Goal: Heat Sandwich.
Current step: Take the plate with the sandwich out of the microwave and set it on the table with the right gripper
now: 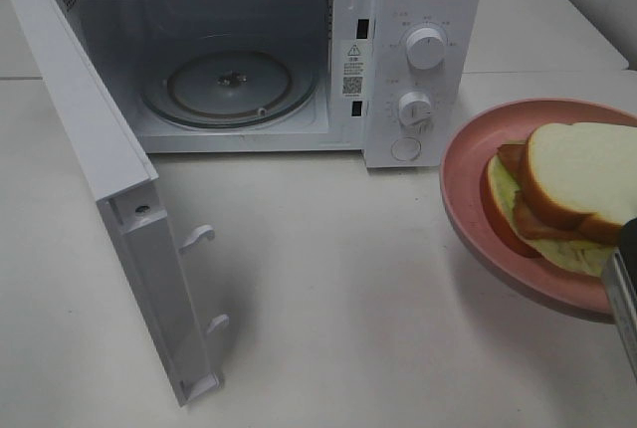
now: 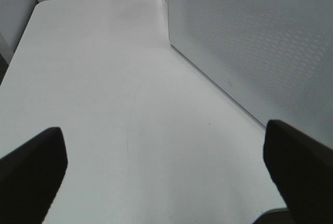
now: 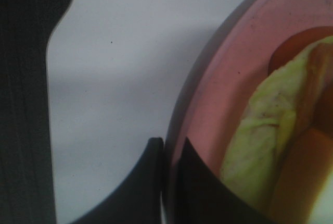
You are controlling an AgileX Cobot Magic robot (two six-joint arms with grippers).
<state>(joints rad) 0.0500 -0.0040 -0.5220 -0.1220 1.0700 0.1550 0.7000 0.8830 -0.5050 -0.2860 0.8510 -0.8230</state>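
- Right gripper (image 3: 167, 182) was clamped on the rim of the pink plate (image 1: 468, 164), jaws pinched together over the edge; it came in at the bench's right edge.
- Left gripper (image 2: 166, 172) had its jaws wide apart, holding nothing, over bare bench (image 1: 348, 299) beside the microwave's open door.
- Sandwich (image 1: 567, 194) sat on the plate, top slice shifted so lettuce and reddish filling showed on the side facing the microwave. Plate looked lifted and tilted, judging by the shadow under it.
- Risk: one-sided rim pinch. Plate could pivot or slip in the jaws, most likely on any quick swing.
- Risk: loose stack. More tilt and the layers would likely slide off toward the low side.
- Risk: microwave (image 1: 299, 60) cavity opening looked tight for the plate; a high or skewed entry could clip the frame or control panel.
- Risk: door (image 1: 109, 199) stood open toward the bench's left front; it seemed clear of the path, but the left arm was close to it.
- Glass turntable (image 1: 231, 85) was bare; an off-centre drop could leave the plate hanging over its rim.
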